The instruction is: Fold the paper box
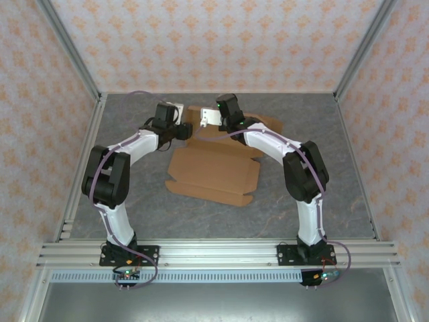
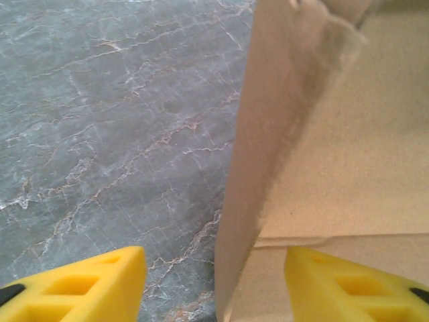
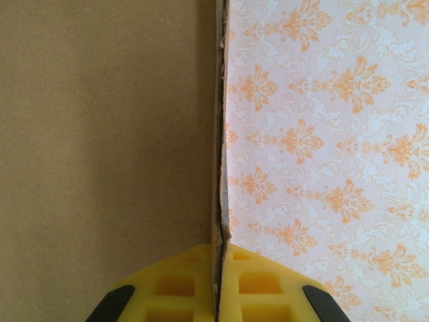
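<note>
The paper box [image 1: 214,171] is a plain brown die-cut cardboard sheet lying mid-table, its far part lifted off the surface. In the left wrist view a raised side flap of the paper box [image 2: 268,134] stands upright between the yellow fingertips [image 2: 100,285], which are apart and do not touch it. My left gripper [image 2: 214,288] is open around that flap, and in the top view the left gripper [image 1: 188,130] sits at the sheet's far left corner. My right gripper [image 3: 218,285] is shut on a thin cardboard edge [image 3: 218,168], and from above the right gripper [image 1: 222,125] is at the sheet's far edge.
The grey marbled table [image 1: 134,201] runs around the sheet, with bare surface left of the flap [image 2: 100,121]. Orange-patterned walls [image 1: 201,40] close in the back and sides. An aluminium rail [image 1: 214,253] carrying both arm bases crosses the near edge.
</note>
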`<action>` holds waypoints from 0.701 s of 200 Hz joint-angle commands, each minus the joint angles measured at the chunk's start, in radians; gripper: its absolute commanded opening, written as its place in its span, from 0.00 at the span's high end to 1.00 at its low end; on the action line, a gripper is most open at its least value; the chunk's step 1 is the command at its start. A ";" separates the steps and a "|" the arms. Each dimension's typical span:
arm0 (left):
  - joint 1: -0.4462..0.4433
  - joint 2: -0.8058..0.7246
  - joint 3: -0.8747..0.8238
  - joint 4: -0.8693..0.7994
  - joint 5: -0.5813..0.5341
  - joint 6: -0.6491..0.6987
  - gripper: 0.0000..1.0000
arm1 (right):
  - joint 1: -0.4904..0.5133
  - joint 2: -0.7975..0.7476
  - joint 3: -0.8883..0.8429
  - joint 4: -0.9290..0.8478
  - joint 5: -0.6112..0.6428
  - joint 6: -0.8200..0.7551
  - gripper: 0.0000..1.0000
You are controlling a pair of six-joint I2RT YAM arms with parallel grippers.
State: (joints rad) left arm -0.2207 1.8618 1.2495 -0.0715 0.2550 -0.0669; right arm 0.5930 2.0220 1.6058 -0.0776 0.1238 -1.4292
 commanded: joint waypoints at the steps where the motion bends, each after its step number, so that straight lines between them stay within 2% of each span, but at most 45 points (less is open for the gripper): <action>1: -0.012 0.041 0.041 -0.040 -0.013 -0.004 0.50 | 0.001 -0.026 0.005 -0.024 0.009 -0.006 0.96; 58: -0.031 0.133 0.057 0.035 -0.076 -0.068 0.62 | 0.001 -0.025 0.011 -0.033 0.003 -0.002 0.96; 116: -0.040 0.151 0.043 0.080 -0.149 -0.108 0.77 | 0.001 -0.029 0.011 -0.033 0.005 -0.005 0.96; 140: -0.057 0.140 0.037 0.070 -0.236 -0.107 0.82 | 0.001 -0.032 0.011 -0.034 0.004 -0.004 0.96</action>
State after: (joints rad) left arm -0.2672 1.9854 1.2934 0.0158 0.1589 -0.1619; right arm 0.5900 2.0220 1.6058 -0.0891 0.1387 -1.4281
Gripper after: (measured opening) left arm 0.200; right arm 0.068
